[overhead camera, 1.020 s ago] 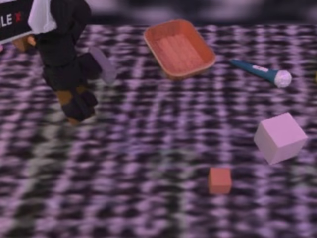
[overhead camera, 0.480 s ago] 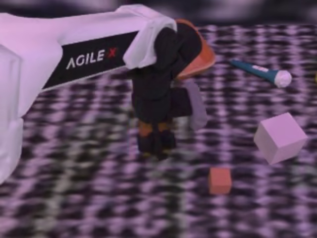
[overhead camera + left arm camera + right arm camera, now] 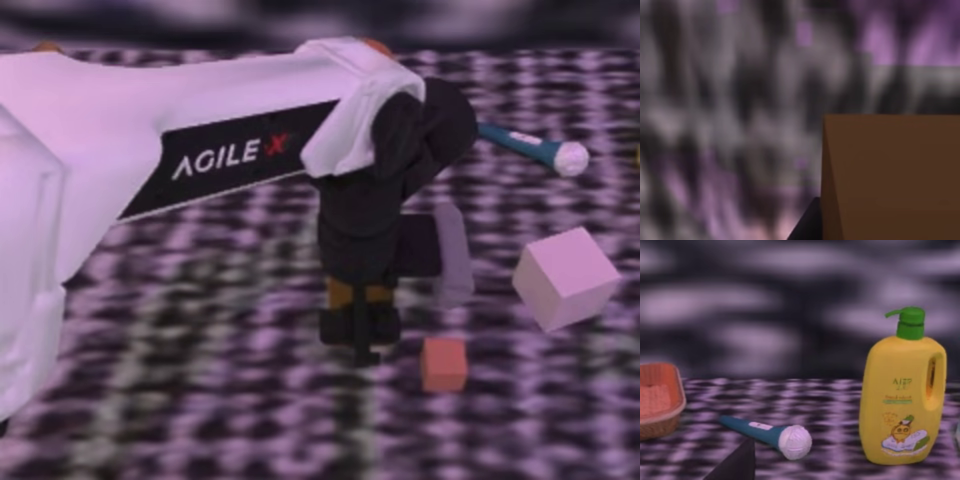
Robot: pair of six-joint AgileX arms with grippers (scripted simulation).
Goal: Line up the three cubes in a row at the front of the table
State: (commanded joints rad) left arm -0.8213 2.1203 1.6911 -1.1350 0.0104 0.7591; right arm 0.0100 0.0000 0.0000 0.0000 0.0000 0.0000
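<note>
The left gripper [image 3: 360, 335], clamped on the brown cube [image 3: 890, 175], hangs just left of the salmon-orange cube [image 3: 444, 364] at the table's [image 3: 200, 400] front.

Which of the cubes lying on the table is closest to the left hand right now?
The small salmon-orange cube, just right of the left hand. The larger pale pink-lilac cube lies much farther right.

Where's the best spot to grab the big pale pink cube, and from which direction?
Grip the big pale pink cube across two opposite vertical faces, coming straight down from above. It sits flat but rotated on the table, so the end effector would probably need to turn to match its slanted edges. Nothing crowds it; the small salmon cube lies well apart.
</note>
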